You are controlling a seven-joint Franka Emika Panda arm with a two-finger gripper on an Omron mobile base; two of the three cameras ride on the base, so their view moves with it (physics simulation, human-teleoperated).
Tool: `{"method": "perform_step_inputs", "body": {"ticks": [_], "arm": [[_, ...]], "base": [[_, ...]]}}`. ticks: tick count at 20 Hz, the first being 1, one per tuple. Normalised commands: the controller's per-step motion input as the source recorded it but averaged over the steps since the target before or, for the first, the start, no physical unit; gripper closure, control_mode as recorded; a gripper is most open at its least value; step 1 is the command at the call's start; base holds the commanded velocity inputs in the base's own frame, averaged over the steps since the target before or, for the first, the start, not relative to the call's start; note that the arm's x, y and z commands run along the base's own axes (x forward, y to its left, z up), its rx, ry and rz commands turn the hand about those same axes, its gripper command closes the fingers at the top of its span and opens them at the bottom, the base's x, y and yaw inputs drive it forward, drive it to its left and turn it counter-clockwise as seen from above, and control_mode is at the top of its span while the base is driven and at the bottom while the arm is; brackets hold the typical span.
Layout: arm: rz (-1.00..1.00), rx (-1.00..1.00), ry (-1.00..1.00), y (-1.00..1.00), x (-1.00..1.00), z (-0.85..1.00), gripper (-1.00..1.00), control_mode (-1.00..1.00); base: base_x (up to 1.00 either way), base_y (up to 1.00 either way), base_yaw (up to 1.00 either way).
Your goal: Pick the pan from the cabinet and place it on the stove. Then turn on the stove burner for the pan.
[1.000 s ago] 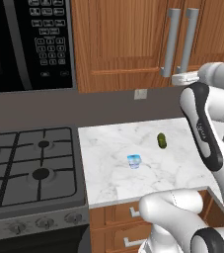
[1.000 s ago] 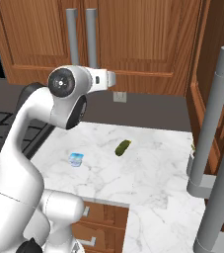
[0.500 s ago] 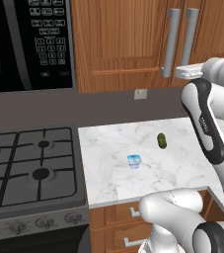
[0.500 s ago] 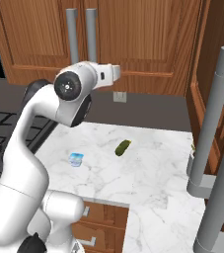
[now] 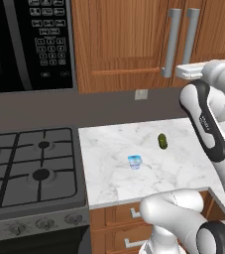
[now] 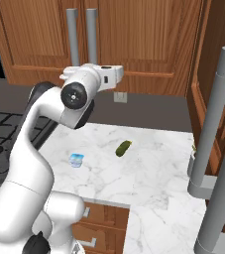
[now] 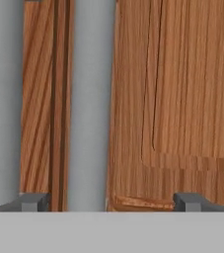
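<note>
Marble counter (image 5: pixel 114 173): small blue cup (image 5: pixel 134 161) and green pickle (image 5: pixel 162 141) lie apart on it.
Stove (image 5: pixel 15 173): left of counter, pale kettle on grates at left, no pan on it yet.
Gripper (image 7: pixel 111 201): jaws spread wide, nothing held; tips straddle right door's bar handle (image 7: pixel 90 99).
Change: hand has risen and closed in on cabinet (image 5: pixel 129 44) over last second.
Cabinet doors: both shut.
Pan: presumably behind doors, not visible.
Meaning: door pull comes next; pan step not begun.
</note>
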Motion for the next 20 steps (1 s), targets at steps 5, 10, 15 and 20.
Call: {"method": "perform_step_inputs", "body": {"ticks": [5,10,15,20], "arm": [[0.0,0.0,0.0,0.0,0.18,-0.03,-1.0,-1.0],[0.0,0.0,-0.04,0.0,0.26,-0.01,-1.0,-1.0],[0.0,0.0,-0.14,0.0,0.16,0.0,-1.0,-1.0],[0.0,0.0,-0.11,0.0,0.07,0.0,-1.0,-1.0]], "base": [[0.0,0.0,0.0],[0.0,0.0,0.0],[0.0,0.0,0.0],[0.0,0.0,0.0]]}}
